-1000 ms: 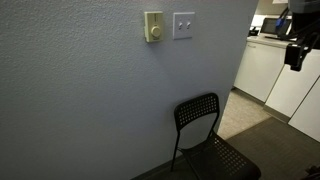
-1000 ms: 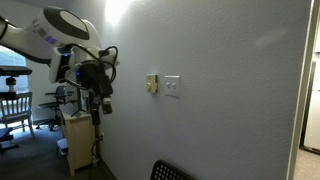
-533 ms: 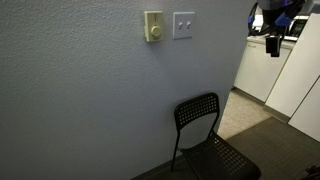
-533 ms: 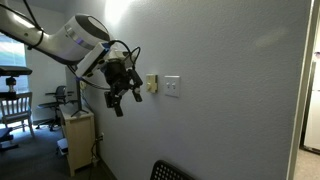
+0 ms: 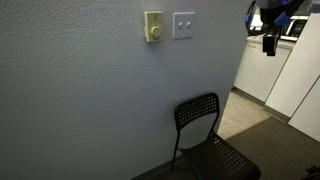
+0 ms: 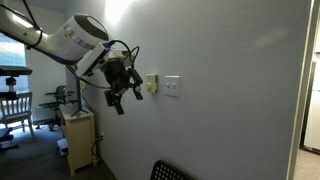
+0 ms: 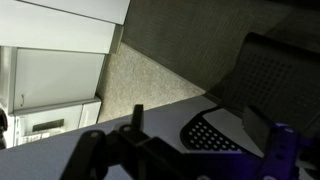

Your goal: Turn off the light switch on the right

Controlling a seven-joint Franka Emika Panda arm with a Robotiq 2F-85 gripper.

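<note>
The light switch (image 5: 183, 25) is a white, nearly square plate on the textured grey wall, just right of a narrower cream plate with a round knob (image 5: 153, 27). Both also show in an exterior view, the switch (image 6: 172, 87) and the cream plate (image 6: 151, 84). My gripper (image 6: 126, 95) hangs in the air near the wall, beside the cream plate and short of the switch, touching neither. It also shows at the top right corner of an exterior view (image 5: 270, 43). In the wrist view the gripper (image 7: 197, 115) is open and empty, and the switch is out of view there.
A black perforated chair (image 5: 207, 133) stands against the wall below the plates and also shows in the wrist view (image 7: 218, 132). White cabinets (image 5: 268, 72) stand past the wall corner. A small cabinet (image 6: 79, 140) and a wooden chair (image 6: 10, 106) stand behind the arm.
Over the last second my arm has risen and swung in toward the wall plates. In the last half second it has barely moved.
</note>
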